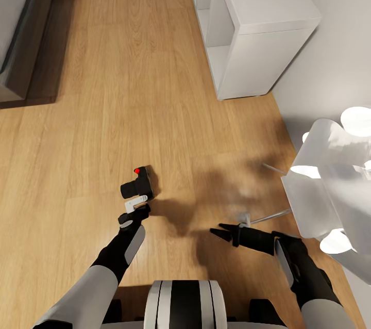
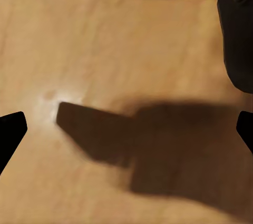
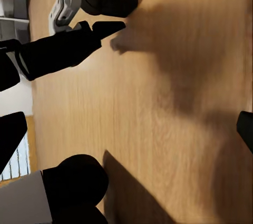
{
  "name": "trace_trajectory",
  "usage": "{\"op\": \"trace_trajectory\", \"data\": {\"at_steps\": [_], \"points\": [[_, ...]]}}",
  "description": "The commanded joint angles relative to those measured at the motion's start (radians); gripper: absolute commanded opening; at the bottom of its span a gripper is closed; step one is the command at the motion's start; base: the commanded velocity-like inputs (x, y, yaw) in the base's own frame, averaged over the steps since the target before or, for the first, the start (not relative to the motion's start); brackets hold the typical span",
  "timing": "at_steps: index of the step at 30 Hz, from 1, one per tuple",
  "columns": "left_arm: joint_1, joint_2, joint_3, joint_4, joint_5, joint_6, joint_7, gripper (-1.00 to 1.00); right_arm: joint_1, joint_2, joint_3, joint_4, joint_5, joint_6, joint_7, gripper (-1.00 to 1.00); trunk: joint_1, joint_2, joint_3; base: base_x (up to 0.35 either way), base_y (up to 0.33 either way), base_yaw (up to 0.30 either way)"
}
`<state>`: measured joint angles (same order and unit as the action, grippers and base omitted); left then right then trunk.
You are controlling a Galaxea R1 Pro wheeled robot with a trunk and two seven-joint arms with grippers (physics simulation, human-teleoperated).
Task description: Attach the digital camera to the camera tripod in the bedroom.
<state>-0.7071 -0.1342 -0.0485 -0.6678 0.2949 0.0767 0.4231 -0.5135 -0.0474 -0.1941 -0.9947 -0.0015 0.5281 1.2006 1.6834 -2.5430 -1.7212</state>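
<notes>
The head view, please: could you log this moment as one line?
digital camera: on floor | left gripper: open, beside it | right gripper: open, empty

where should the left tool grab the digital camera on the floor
Probably across the digital camera's chunky black body, coming down from above. It sits on the wood floor just ahead of the left tool, red button at the far end, lens barrel pointing toward the robot's left. The fingers look spread in the left wrist view. Avoid pinching the lens; the blocky body should give flatter sides.
</notes>
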Motion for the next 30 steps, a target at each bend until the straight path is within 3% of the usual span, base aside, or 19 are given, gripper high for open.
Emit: {"op": "trace_trajectory", "data": {"at_steps": [1,7,8,14,15,23,30], "points": [[0.0,0.001,-0.005,-0.002,0.006,0.005,0.008,1.0,0.0,0.0,-0.008,-0.001,0.0,0.009,0.004,1.0,0.0,0.0,-0.001,0.0,0.0,0.0],[0.0,0.001,-0.005,-0.002,0.006,0.004,0.008,1.0,0.0,-0.008,-0.041,0.001,0.002,0.008,0.003,1.0,0.0,0.0,-0.001,0.0,0.0,0.0],[0.0,0.001,-0.005,-0.002,0.006,0.003,0.008,1.0,0.0,-0.024,-0.051,0.002,0.004,0.007,0.003,1.0,0.0,0.0,-0.001,0.0,0.0,0.0],[0.0,0.001,-0.005,-0.002,0.006,0.003,0.008,1.0,0.0,-0.048,-0.055,0.002,0.004,0.005,0.003,1.0,0.0,0.0,-0.001,0.0,0.0,0.0],[0.0,0.001,-0.005,-0.002,0.006,0.003,0.008,1.0,0.0,-0.062,-0.056,0.007,0.005,0.005,0.003,1.0,0.0,0.0,-0.001,0.0,0.0,0.0],[0.0,0.001,-0.005,-0.003,0.006,0.002,0.008,1.0,0.0,-0.11,-0.057,0.07,0.007,0.003,-0.007,1.0,0.0,0.0,-0.001,0.0,0.0,0.0],[0.0,0.001,-0.005,-0.003,0.006,0.0,0.009,1.0,0.0,-0.126,-0.059,0.079,0.008,0.002,-0.006,1.0,0.0,0.0,-0.001,0.0,0.0,0.0]]}}
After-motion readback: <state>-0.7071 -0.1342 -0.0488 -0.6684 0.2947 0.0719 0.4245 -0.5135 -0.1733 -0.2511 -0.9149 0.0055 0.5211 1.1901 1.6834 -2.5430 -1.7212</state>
